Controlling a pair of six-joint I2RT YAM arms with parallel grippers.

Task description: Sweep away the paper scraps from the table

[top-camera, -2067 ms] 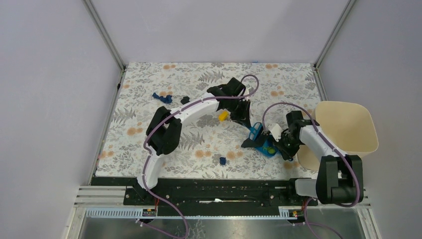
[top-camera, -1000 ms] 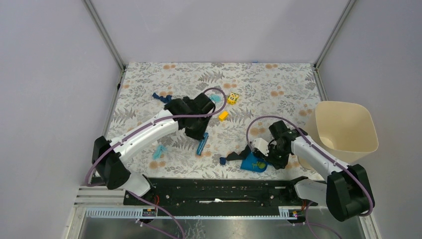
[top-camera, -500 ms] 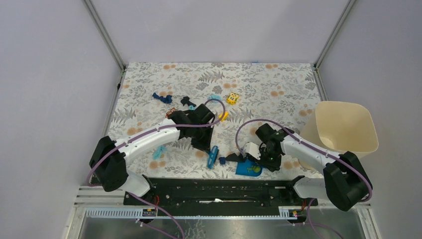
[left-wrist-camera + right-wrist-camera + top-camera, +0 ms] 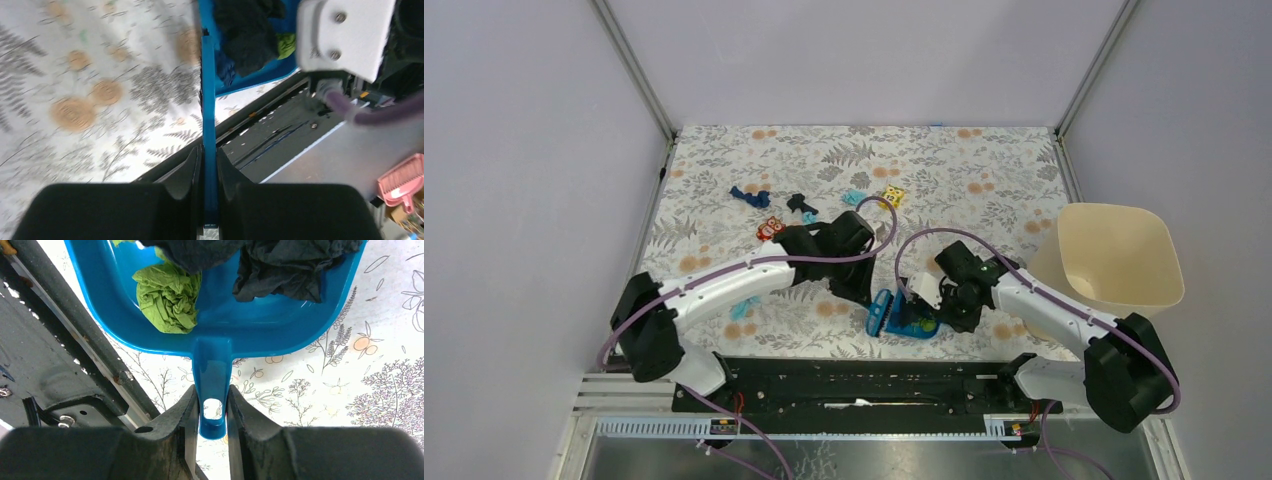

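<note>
Floral-clothed desk (image 4: 1004, 170) beneath. Clamped in the right gripper (image 4: 212, 400) jaws by its handle: the dustpan (image 4: 260, 325). Pinched in the left gripper (image 4: 210, 160) jaws, at the dustpan's mouth: the brush (image 4: 208, 100). Of the paper scraps (image 4: 167, 295): green and dark wads inside the dustpan, more well beyond it. Probably featherlight, soft, scatter-prone; better pushed than gripped. Crumpled lumps, no clear long axis or heading.

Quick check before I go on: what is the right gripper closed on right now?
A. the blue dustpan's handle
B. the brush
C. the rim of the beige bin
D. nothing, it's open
A: in the right wrist view the right gripper is clamped from both sides on the handle of the dustpan, and a green wad and dark wads lie in the pan.
</note>
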